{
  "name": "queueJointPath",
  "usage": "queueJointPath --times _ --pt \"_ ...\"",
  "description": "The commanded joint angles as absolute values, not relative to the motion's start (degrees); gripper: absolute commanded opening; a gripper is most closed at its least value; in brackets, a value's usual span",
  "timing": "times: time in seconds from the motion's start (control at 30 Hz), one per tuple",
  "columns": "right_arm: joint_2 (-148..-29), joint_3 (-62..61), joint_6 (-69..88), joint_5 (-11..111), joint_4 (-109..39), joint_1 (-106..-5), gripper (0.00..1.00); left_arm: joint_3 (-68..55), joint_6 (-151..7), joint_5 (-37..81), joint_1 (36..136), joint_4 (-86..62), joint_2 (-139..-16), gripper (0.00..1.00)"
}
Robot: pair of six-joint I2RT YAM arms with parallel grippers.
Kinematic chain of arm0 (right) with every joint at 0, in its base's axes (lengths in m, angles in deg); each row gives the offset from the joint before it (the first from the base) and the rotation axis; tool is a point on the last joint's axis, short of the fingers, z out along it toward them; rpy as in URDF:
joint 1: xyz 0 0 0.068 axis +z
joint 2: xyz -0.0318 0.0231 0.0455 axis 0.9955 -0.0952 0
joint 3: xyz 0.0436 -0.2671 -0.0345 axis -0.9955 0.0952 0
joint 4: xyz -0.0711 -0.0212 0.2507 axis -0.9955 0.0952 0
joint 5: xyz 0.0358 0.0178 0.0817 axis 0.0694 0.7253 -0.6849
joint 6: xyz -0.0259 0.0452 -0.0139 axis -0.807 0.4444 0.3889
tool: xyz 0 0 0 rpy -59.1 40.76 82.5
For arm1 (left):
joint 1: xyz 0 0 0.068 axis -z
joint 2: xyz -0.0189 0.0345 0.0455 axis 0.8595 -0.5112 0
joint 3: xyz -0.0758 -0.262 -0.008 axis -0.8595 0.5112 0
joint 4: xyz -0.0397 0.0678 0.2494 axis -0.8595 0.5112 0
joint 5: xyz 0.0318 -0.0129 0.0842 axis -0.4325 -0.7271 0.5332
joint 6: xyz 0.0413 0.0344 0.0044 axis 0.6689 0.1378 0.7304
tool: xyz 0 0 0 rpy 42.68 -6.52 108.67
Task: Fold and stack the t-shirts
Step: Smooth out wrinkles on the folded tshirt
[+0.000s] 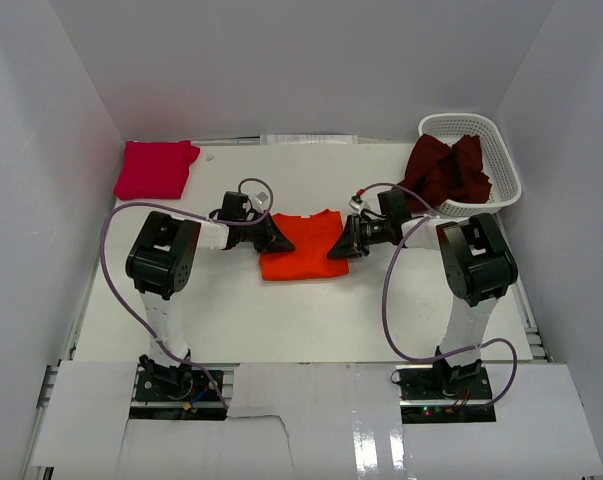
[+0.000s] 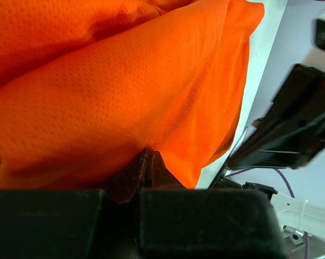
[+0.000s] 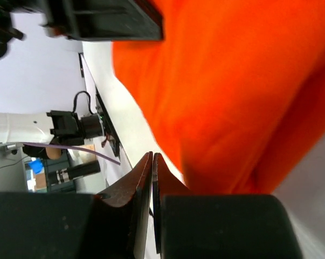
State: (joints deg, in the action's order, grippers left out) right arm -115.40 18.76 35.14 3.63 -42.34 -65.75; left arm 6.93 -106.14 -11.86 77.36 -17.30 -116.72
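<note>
The bright orange t-shirt (image 1: 301, 250) lies partly folded at the middle of the table, between my two grippers. My left gripper (image 1: 277, 236) is at its left edge. In the left wrist view its jaws (image 2: 146, 154) are pressed together on a pinch of the orange cloth (image 2: 124, 81), and creases run out from the tips. My right gripper (image 1: 337, 246) is at the shirt's right edge. Its jaws (image 3: 152, 155) are shut with nothing between them, just beside the orange cloth (image 3: 232, 81). A magenta-pink t-shirt (image 1: 156, 168) lies folded at the back left. A dark maroon t-shirt (image 1: 446, 170) hangs in the basket.
A white lattice basket (image 1: 481, 130) stands at the back right corner of the table (image 1: 281, 320). White walls close in the back and both sides. Purple cables loop from both arms over the table.
</note>
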Motion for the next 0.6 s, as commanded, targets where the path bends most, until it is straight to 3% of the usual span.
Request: queueJointPath --times 0.0,0.23,0.43,0.47,0.57 --pt "-118.4 17.8 31.7 3.5 -39.8 -65.0 0.08 5.6 -104.7 -10.2 77.4 -15.5 -114.2 0.0" --pt "-121.7 11.7 22.1 22.4 -20.2 -63.4 0.08 4.2 -103.4 -9.0 77.4 -10.9 -111.8 0.0" --pt "-121.9 10.8 21.0 23.9 -18.1 -63.0 0.08 -1.4 -100.6 -3.6 77.4 2.5 -106.3 0.0" --pt "-121.6 11.0 21.1 23.5 -18.6 -63.0 0.08 -2.1 -100.0 -2.5 77.4 4.1 -105.1 0.01" --pt "-121.2 11.1 21.4 22.6 -18.9 -62.8 0.08 -3.9 -98.3 1.5 76.8 10.7 -100.3 0.18"
